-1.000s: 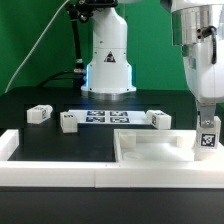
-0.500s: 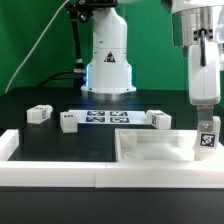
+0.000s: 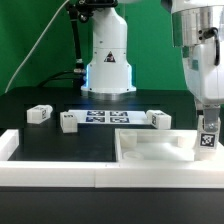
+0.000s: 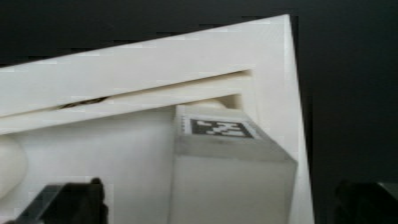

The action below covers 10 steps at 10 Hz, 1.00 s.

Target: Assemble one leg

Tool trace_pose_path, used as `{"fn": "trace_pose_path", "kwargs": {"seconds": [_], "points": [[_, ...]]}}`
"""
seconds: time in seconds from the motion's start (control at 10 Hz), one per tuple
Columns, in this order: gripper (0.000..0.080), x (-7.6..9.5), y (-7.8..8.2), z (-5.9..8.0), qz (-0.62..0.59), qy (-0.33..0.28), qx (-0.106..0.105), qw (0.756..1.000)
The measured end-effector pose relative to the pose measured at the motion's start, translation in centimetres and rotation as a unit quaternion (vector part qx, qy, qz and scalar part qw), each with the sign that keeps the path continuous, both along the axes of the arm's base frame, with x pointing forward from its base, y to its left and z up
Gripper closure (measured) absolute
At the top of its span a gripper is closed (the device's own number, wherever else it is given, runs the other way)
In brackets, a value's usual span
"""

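Note:
A white leg (image 3: 207,141) with a black-and-white tag stands upright at the corner of the large white panel (image 3: 150,150), on the exterior view's right. My gripper (image 3: 207,116) hangs straight above it. In the wrist view the leg (image 4: 231,165) shows the tag on its side, at the corner of the panel (image 4: 125,90). It sits between my two dark fingers (image 4: 71,203), and a gap shows on each side of it. The gripper (image 4: 214,208) is open and grips nothing.
Three more white legs (image 3: 39,113) (image 3: 68,122) (image 3: 160,119) lie on the black table around the marker board (image 3: 105,117). The robot base (image 3: 108,60) stands behind. A low white wall (image 3: 50,172) runs along the front edge.
The gripper opened. The leg stays in the same place on the panel corner.

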<state>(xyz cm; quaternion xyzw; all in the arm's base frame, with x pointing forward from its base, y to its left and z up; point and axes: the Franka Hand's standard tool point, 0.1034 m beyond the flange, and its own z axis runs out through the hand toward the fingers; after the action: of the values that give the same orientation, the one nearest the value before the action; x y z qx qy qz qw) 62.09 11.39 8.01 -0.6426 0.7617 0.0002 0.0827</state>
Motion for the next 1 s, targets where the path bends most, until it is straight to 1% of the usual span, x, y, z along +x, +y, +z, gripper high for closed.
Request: {"fn": "trace_pose_path", "kwargs": {"seconds": [1.0], "points": [[0.015, -0.06, -0.01, -0.16, 0.0, 0.001, -0.001, 1.0]]}}
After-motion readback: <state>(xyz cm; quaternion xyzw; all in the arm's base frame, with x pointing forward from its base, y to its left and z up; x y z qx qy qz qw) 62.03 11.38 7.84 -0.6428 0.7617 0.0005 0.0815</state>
